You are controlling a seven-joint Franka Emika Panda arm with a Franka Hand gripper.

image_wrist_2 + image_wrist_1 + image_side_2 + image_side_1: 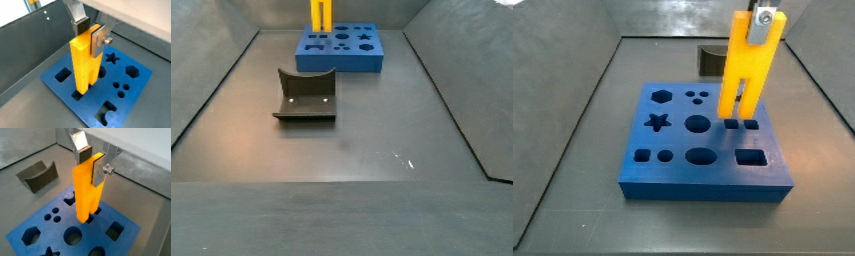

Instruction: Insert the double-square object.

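Note:
The double-square object [743, 70] is a tall yellow-orange bar and stands upright. It shows in both wrist views [87, 190] [85, 62] and far back in a side view [319, 15]. My gripper [90, 162] [90, 31] [763, 18] is shut on its top end, one silver finger on each flat face. Its two prongs hang right at the pair of small square holes [740, 124] in the blue block [700, 165] [40, 225] [137, 95] [339, 50]. I cannot tell whether the prong tips are inside the holes.
The blue block has several other cut-outs: star, hexagon, circles, large square. A dark grey notched block [305, 95] [39, 175] stands on the floor beside the blue block. Grey bin walls enclose the floor on all sides.

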